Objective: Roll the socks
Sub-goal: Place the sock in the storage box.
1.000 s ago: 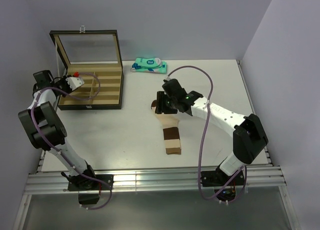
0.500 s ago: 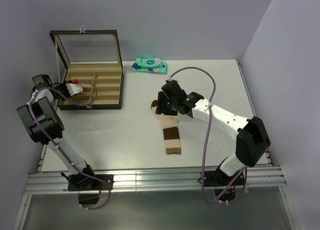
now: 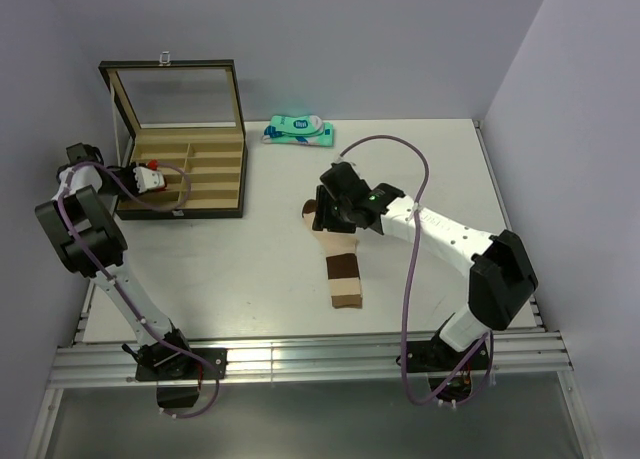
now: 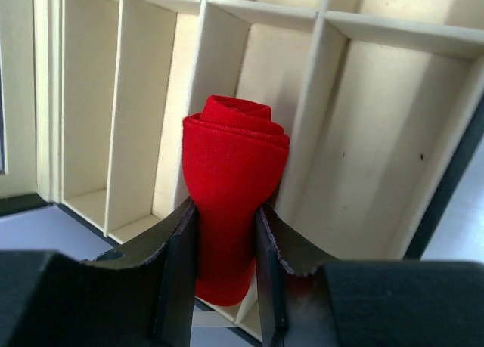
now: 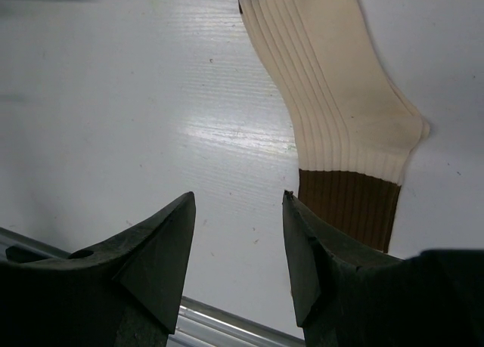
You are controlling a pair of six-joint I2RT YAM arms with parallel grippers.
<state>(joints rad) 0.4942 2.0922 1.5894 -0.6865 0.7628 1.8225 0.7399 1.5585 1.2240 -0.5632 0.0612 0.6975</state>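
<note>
We see the left arm pulled in slightly at the box (image 4: 363,135) | left gripper (image 4: 224,218) part-closed, clamping the rolled red sock (image 4: 234,173) above the compartments | right gripper (image 5: 238,207) open, empty, over the flat cream sock (image 5: 333,97) on the table (image 5: 113,97) | one rolled, one left

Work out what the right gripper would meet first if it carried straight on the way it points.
Probably the bare table: the right gripper, open and empty, aims at tabletop just beside the cream sock, though depth is hard to judge.
</note>
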